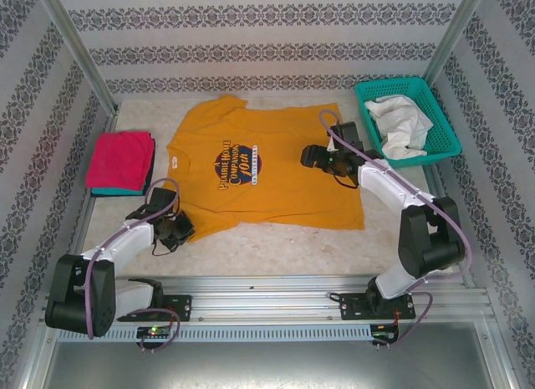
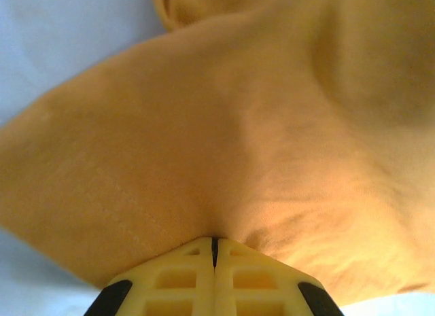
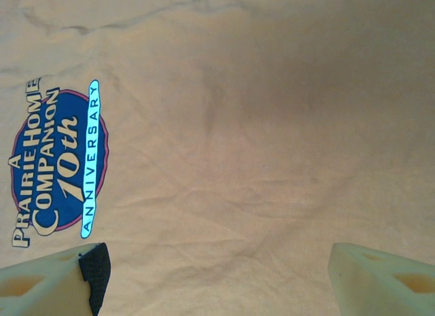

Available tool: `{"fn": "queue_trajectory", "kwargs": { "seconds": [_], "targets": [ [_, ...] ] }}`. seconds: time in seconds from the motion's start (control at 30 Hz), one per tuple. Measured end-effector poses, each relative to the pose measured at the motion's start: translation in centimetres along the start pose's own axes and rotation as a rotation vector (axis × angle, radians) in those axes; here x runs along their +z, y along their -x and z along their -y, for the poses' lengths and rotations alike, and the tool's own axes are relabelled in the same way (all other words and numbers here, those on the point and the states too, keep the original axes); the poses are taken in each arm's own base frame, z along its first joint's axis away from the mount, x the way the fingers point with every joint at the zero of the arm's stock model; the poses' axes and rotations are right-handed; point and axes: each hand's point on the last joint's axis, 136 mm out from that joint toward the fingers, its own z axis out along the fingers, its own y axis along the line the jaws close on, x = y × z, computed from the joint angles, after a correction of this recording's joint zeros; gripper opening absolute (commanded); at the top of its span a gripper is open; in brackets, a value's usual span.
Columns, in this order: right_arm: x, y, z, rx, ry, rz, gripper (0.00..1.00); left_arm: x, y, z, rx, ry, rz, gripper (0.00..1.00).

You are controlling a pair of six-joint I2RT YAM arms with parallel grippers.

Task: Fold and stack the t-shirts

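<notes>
The mustard-orange t-shirt (image 1: 267,167) lies spread flat in the middle of the table, its dark round logo (image 1: 230,165) facing up. My left gripper (image 1: 180,230) sits at the shirt's near-left sleeve. In the left wrist view that gripper (image 2: 215,244) is shut, pinching a fold of the orange cloth (image 2: 238,126). My right gripper (image 1: 311,157) hovers over the shirt just right of the logo. Its fingers are wide open (image 3: 217,261) above flat cloth (image 3: 238,126), the logo (image 3: 58,166) to one side. A folded magenta t-shirt (image 1: 121,159) rests on a folded teal one (image 1: 117,191) at the left.
A teal lattice basket (image 1: 443,125) stands at the back right with white cloth (image 1: 399,121) in it. Patterned walls close in the table on three sides. The arms' base rail (image 1: 267,297) runs along the near edge.
</notes>
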Motion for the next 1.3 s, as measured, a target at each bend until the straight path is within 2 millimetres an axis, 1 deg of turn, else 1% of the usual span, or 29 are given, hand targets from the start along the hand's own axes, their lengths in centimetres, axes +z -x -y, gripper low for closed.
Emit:
{"fn": "queue_trajectory", "kwargs": {
  "seconds": [0.07, 0.17, 0.23, 0.3, 0.33, 0.43, 0.5, 0.53, 0.57, 0.6, 0.63, 0.67, 0.7, 0.77, 0.83, 0.9, 0.97, 1.0, 1.03, 1.13, 1.2, 1.3],
  "targets": [
    [-0.4, -0.1, 0.2, 0.001, -0.004, 0.008, 0.84, -0.1, -1.6, 0.0, 0.029, 0.021, -0.036, 0.0],
    [-0.8, -0.2, 0.7, 0.009, -0.01, 0.014, 0.84, -0.4, -4.5, -0.5, 0.05, 0.058, -0.102, 0.0],
    [-1.1, -0.2, 1.3, 0.019, -0.017, 0.02, 0.84, -0.7, -6.3, -1.2, 0.051, 0.082, -0.139, 0.0],
    [-1.4, -0.3, 1.9, 0.028, -0.025, 0.028, 0.84, -1.1, -7.7, -2.0, 0.041, 0.099, -0.165, 0.0],
    [-1.6, -0.3, 2.3, 0.033, -0.029, 0.032, 0.84, -1.3, -8.2, -2.5, 0.033, 0.11, -0.174, 0.0],
    [-2.1, -0.3, 3.1, 0.048, -0.039, 0.043, 0.84, -2.3, -9.0, -3.8, 0.004, 0.137, -0.183, 0.06],
    [-2.3, -0.4, 3.4, 0.054, -0.042, 0.046, 0.84, -3.0, -9.1, -3.9, -0.009, 0.14, -0.181, 0.09],
    [-2.3, -0.4, 3.5, 0.056, -0.044, 0.048, 0.84, -3.6, -9.1, -3.6, -0.015, 0.138, -0.18, 0.13],
    [-2.4, -0.4, 3.6, 0.057, -0.044, 0.049, 0.84, -4.2, -8.9, -3.0, -0.017, 0.131, -0.176, 0.16],
    [-2.4, -0.4, 3.6, 0.057, -0.044, 0.049, 0.84, -5.0, -8.5, -2.0, -0.014, 0.113, -0.164, 0.21],
    [-2.4, -0.5, 3.6, 0.057, -0.043, 0.047, 0.84, -6.0, -8.0, -0.7, -0.005, 0.09, -0.145, 0.29],
    [-2.3, -0.6, 3.6, 0.057, -0.041, 0.045, 0.84, -6.8, -7.3, 0.5, 0.006, 0.071, -0.123, 0.34],
    [-2.3, -0.6, 3.6, 0.057, -0.04, 0.044, 0.84, -7.9, -6.5, 2.0, 0.022, 0.046, -0.091, 0.37],
    [-2.2, -0.8, 3.6, 0.061, -0.039, 0.04, 0.84, -9.2, -4.8, 4.0, 0.053, 0.021, -0.028, 0.4],
    [-2.2, -1.1, 3.7, 0.066, -0.034, 0.035, 0.84, -9.7, -3.2, 4.8, 0.091, 0.034, 0.024, 0.41],
    [-2.3, -1.4, 3.7, 0.067, -0.034, 0.033, 0.84, -9.4, -2.1, 4.8, 0.136, 0.081, 0.053, 0.43],
    [-2.5, -1.6, 3.8, 0.071, -0.032, 0.035, 0.84, -8.8, -1.1, 4.4, 0.187, 0.145, 0.068, 0.45],
    [-2.7, -1.6, 3.8, 0.073, -0.031, 0.037, 0.84, -8.4, -0.6, 4.0, 0.21, 0.183, 0.07, 0.5],
    [-2.8, -1.6, 3.7, 0.073, -0.029, 0.039, 0.84, -8.1, -0.1, 3.5, 0.224, 0.217, 0.07, 0.52],
    [-3.2, -1.5, 3.7, 0.076, -0.024, 0.048, 0.84, -7.1, 1.3, 1.9, 0.233, 0.294, 0.055, 0.52],
    [-3.4, -1.5, 3.8, 0.083, -0.024, 0.054, 0.84, -6.5, 1.9, 0.6, 0.223, 0.317, 0.044, 0.5],
    [-3.7, -1.4, 4.0, 0.09, -0.025, 0.061, 0.84, -5.7, 1.9, -0.9, 0.205, 0.323, 0.015, 0.45]
  ]
}}
